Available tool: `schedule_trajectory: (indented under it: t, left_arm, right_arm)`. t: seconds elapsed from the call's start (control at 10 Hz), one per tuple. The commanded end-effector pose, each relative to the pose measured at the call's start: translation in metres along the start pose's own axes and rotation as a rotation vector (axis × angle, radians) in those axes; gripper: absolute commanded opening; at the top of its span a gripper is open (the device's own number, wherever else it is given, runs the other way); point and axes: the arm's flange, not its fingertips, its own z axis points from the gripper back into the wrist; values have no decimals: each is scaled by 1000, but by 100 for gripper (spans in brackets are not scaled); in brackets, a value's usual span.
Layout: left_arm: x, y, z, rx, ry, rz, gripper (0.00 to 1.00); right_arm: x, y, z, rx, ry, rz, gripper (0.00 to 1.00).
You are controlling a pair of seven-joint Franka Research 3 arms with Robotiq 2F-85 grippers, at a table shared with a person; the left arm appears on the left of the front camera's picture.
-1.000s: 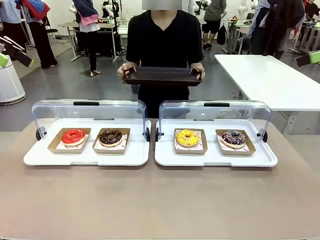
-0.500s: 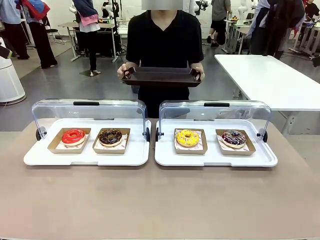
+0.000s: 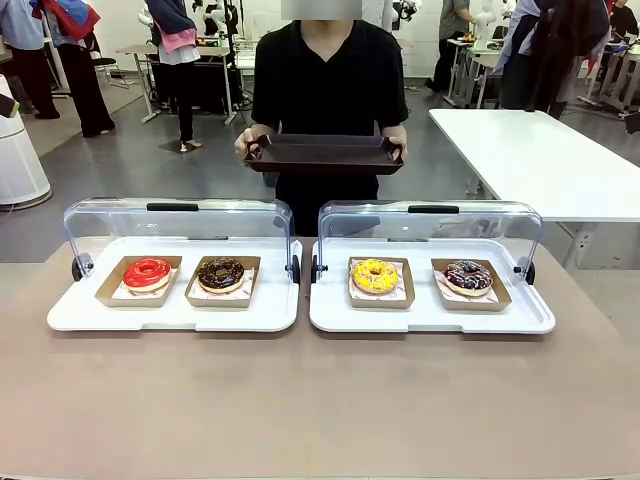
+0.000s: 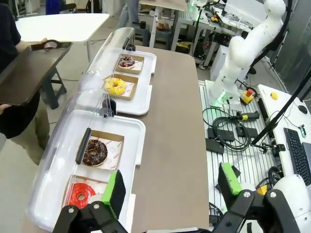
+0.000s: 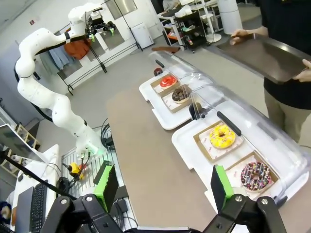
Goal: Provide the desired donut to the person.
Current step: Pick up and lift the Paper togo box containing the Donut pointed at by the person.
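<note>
The left hand (image 4: 172, 187) and the right hand (image 5: 163, 184) are both wide open and hold nothing. On the tabletop (image 3: 320, 400) lie a red donut (image 3: 147, 272), a chocolate donut (image 3: 221, 273), a yellow donut (image 3: 375, 275) and a sprinkled donut (image 3: 468, 276). Behind them the person (image 3: 328, 80) holds a dark brown tray (image 3: 325, 153).

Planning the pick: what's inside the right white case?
A yellow donut and a sprinkled chocolate donut, each in a cardboard tray. Each donut covers only part of its paper liner.

grey floor (image 3: 150, 165), white side table (image 3: 540, 150)
</note>
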Motion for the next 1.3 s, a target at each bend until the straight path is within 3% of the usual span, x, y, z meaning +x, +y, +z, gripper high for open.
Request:
schedule_trajectory:
  t: [0.0,1.2]
  left_arm:
    - [2,-1,1,-7,3,4,100]
    - [2,-1,1,-7,3,4,100]
  right_arm:
    - [-1,-1,2,7,-8,0,100]
    - [-1,-1,2,7,-8,0,100]
